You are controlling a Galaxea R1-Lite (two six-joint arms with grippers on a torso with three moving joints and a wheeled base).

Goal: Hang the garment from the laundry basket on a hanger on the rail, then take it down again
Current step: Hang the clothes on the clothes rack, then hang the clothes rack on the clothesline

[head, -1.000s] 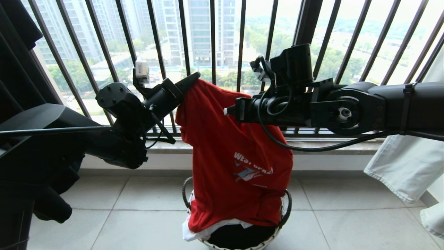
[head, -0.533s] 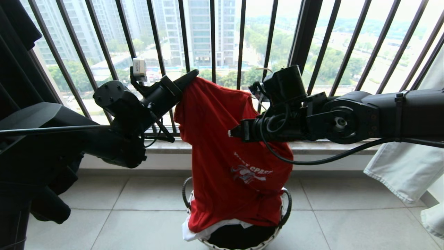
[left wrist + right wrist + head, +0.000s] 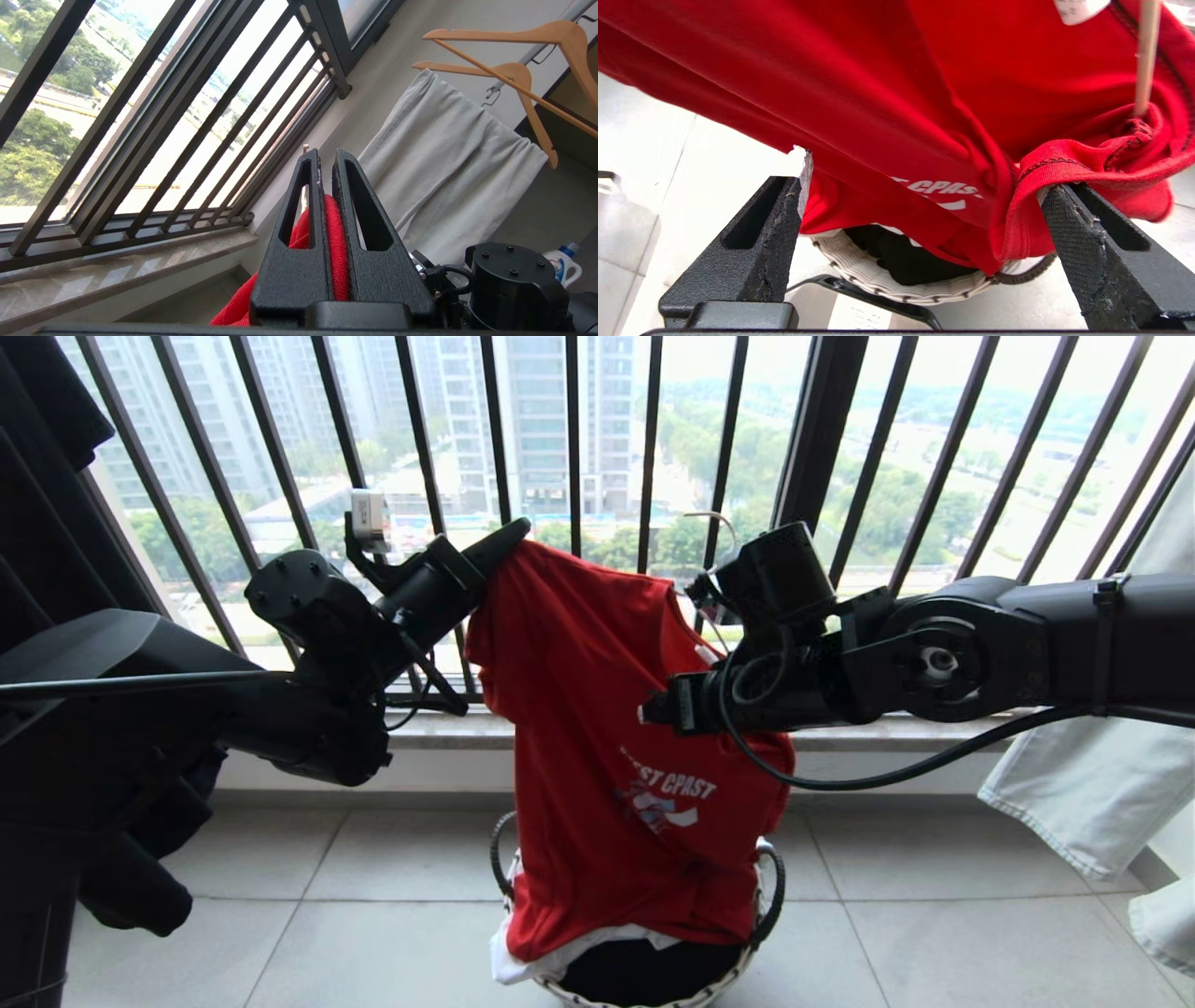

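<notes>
The garment (image 3: 579, 709), a red T-shirt with a white chest print, hangs above the laundry basket (image 3: 770, 896), its hem resting in it. My left gripper (image 3: 512, 535) is shut on its upper corner, and red cloth fills the jaws of that gripper (image 3: 327, 154). My right gripper (image 3: 651, 714) stands open in front of the shirt's right side. In the right wrist view the right gripper (image 3: 924, 186) stands wide under the garment (image 3: 887, 93), whose collar fold rests on one finger (image 3: 1069, 219). A slim pale rod of the hanger (image 3: 1143, 56) runs into the collar. The basket (image 3: 878, 275) lies below.
Dark window bars (image 3: 574, 448) and a stone sill (image 3: 448, 728) stand right behind. White cloth (image 3: 1074, 784) hangs at the right, dark cloth (image 3: 56, 401) at the left. Tan wooden hangers (image 3: 514, 70) hang on a rail. A black garment (image 3: 644, 971) lies in the basket.
My right gripper has opened wide, sunk lower in front of the shirt and shifted a little to the right. The shirt's right side has settled. The left gripper keeps its grip.
</notes>
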